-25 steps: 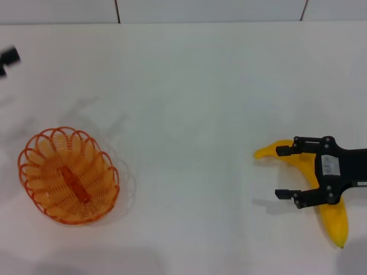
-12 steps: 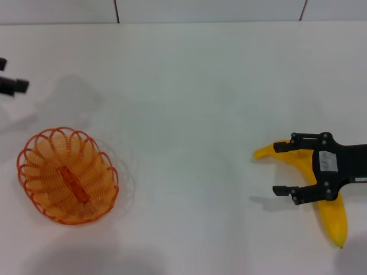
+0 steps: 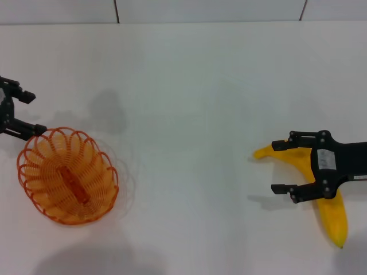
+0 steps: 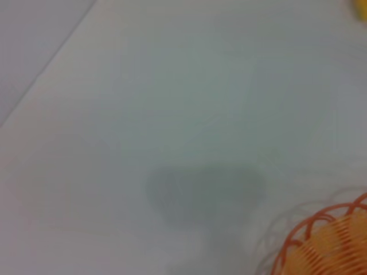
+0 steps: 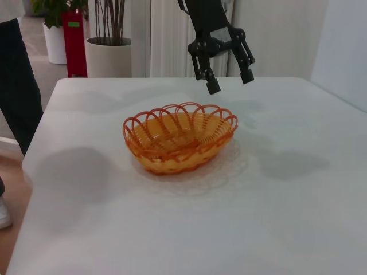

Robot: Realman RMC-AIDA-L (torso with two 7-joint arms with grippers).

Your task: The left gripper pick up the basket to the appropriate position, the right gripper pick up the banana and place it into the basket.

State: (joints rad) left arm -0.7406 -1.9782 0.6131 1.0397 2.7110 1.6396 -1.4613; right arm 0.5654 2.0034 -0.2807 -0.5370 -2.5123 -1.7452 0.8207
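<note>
From the head camera, the basket [image 3: 68,176] sits on the white counter [image 3: 189,103] at the robot's left, upright and holding nothing. The left gripper [image 3: 22,113] hangs at the basket's far left rim, fingers spread wide with nothing between them. Well apart, on the robot's right, the banana [image 3: 331,213] lies flat on the counter, and the right gripper [image 3: 282,166] is above its middle, fingers wide apart and holding nothing.

Left wrist view: only a corner of the basket's looped rim [image 4: 330,240] shows, beside a dark shadow on the counter.

Right wrist view: the basket [image 5: 180,136] stands mid-counter, and the left gripper [image 5: 229,79] hangs over its far rim, fingers parted, not touching the wire.
</note>
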